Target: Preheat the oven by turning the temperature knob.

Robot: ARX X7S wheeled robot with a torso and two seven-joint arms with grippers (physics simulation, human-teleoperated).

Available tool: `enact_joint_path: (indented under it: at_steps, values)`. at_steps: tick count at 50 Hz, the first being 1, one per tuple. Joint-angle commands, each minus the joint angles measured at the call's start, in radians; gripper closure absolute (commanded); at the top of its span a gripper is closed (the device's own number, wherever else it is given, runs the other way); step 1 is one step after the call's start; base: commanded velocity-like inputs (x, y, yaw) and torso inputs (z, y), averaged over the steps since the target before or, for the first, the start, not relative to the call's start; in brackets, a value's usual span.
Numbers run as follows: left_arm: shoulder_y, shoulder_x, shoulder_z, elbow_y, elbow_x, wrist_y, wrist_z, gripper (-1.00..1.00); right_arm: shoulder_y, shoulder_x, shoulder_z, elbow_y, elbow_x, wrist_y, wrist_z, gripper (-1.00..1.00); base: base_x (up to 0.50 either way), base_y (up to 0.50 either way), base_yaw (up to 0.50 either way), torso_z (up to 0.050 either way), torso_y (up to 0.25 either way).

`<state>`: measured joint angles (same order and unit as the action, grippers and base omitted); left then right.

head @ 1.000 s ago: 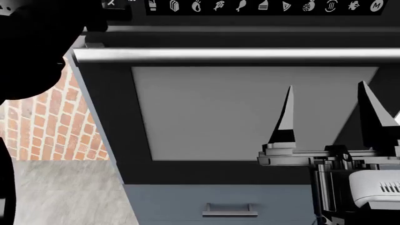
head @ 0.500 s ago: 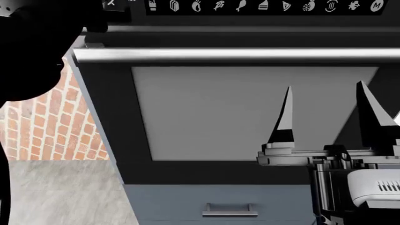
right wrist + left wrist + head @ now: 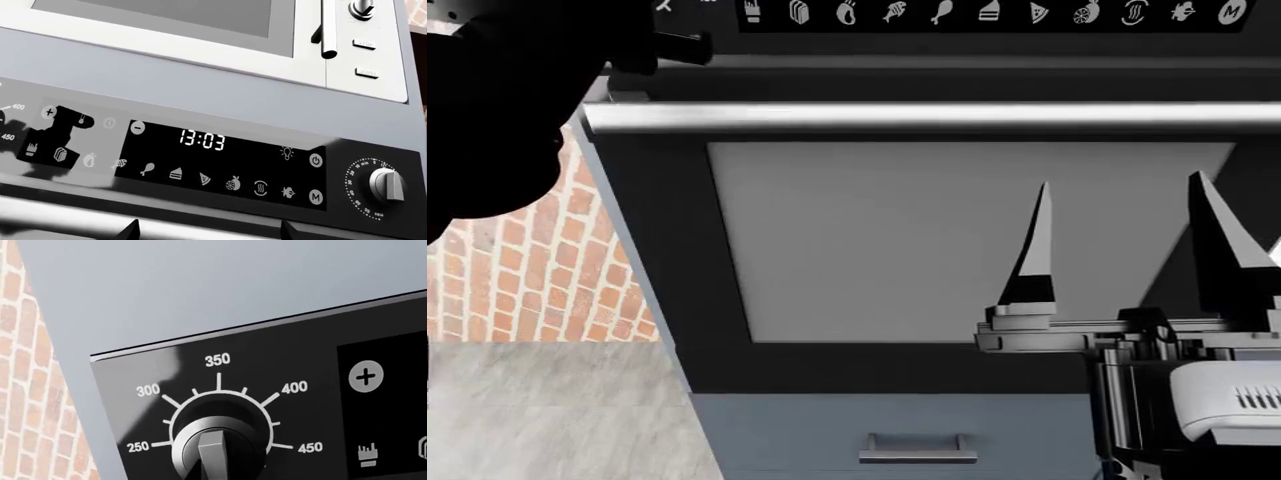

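Black oven [image 3: 961, 250] (door shut), upright

Floor [image 3: 547, 420]: pale grey, mottled stone or concrete look, matte. Seen only in the head view, as a wedge at near left.

Far edge: meets a red brick wall [image 3: 534, 270] with pale mortar, along a straight horizontal seam.

Right edge: cut off by the slanting side of the blue-grey cabinet [image 3: 694, 420] that carries the oven [image 3: 961, 240]. The cabinet's foot falls below the frame, so where it meets the floor cannot be seen.

Left edge: a thin dark strip overlaps the floor at the frame border.

Nothing loose lies on the visible patch. Neither wrist view shows any floor.
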<state>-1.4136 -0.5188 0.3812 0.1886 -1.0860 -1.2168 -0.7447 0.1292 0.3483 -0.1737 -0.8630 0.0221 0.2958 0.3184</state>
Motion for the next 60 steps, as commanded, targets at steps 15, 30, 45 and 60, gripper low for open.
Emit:
enact_joint_path:
  at_steps: [15, 30, 45, 60]
  values:
    - [-0.036, -0.014, 0.078, 0.019, 0.046, 0.0, 0.025, 1.0, 0.001, 0.007, -0.002, -0.003, 0.006, -0.001, 0.009, -1.0, 0.0, 0.0, 0.0, 0.0, 0.001]
    - [-0.062, -0.03, 0.157, 0.044, 0.098, -0.007, 0.04, 1.0, 0.003, 0.011, -0.002, -0.004, 0.01, 0.0, 0.014, -1.0, 0.0, 0.0, 0.0, 0.0, 0.001]
    - [-0.099, -0.052, 0.24, 0.075, 0.153, -0.026, 0.047, 1.0, 0.004, 0.014, -0.007, -0.006, 0.01, 0.001, 0.019, -1.0, 0.0, 0.0, 0.0, 0.0, 0.003]
    - [-0.126, -0.053, 0.302, 0.061, 0.184, -0.038, 0.067, 1.0, 0.005, 0.018, -0.003, -0.007, 0.017, -0.002, 0.024, -1.0, 0.0, 0.0, 0.0, 0.0, 0.003]
